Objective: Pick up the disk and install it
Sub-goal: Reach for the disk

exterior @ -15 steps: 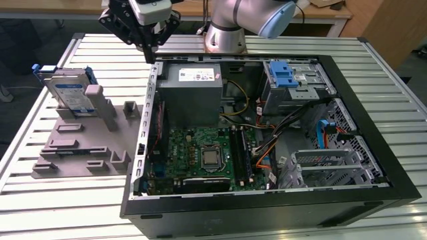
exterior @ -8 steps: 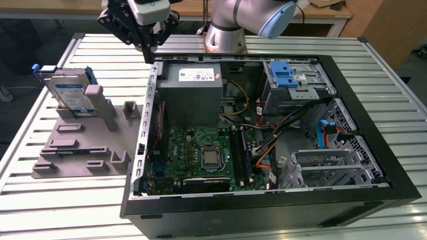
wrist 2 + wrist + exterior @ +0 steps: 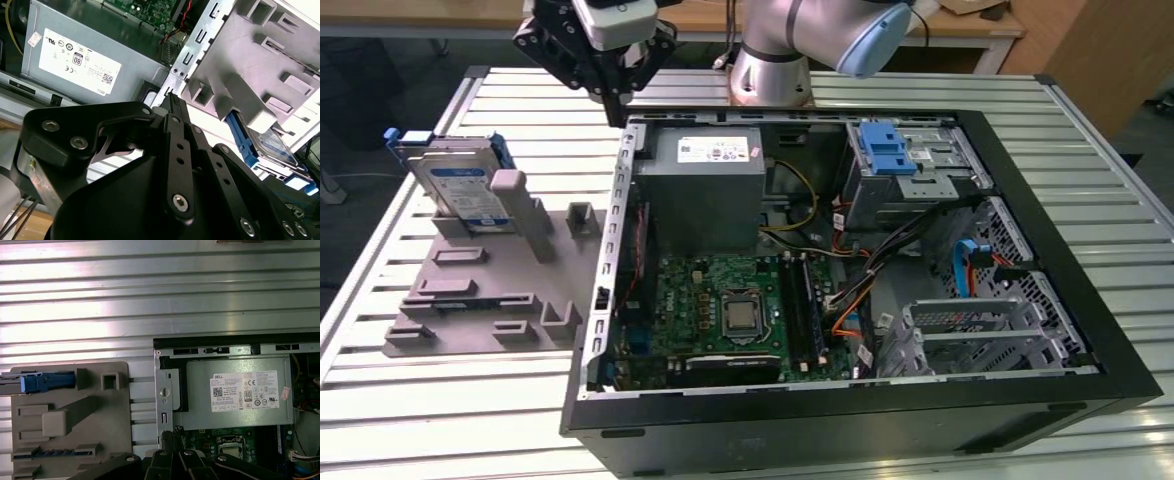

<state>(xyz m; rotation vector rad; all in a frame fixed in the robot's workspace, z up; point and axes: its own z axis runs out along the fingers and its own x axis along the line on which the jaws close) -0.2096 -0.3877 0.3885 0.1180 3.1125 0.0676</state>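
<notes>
there, disk (image 3: 460, 188) on fixture (image 3: 480, 300) beside case (image 3: 854, 425)

The exterior view stands off the arm, across the slatted aluminium table (image 3: 400, 420) from the silver robot arm's base (image 3: 771, 70). It looks down at a slant, far enough back to take in the whole open black computer case (image 3: 854, 425) and the grey plastic fixture block (image 3: 480, 290) on the exterior view's left. The first wrist view faces almost straight down from well above, over the case's rim, the fixture block and bare table slats. The second wrist view sits close behind the black gripper (image 3: 172, 107) and glances obliquely past it. All three views share the grey metal power-supply box with a white sticker (image 3: 707, 190) and the fixture block.
</notes>
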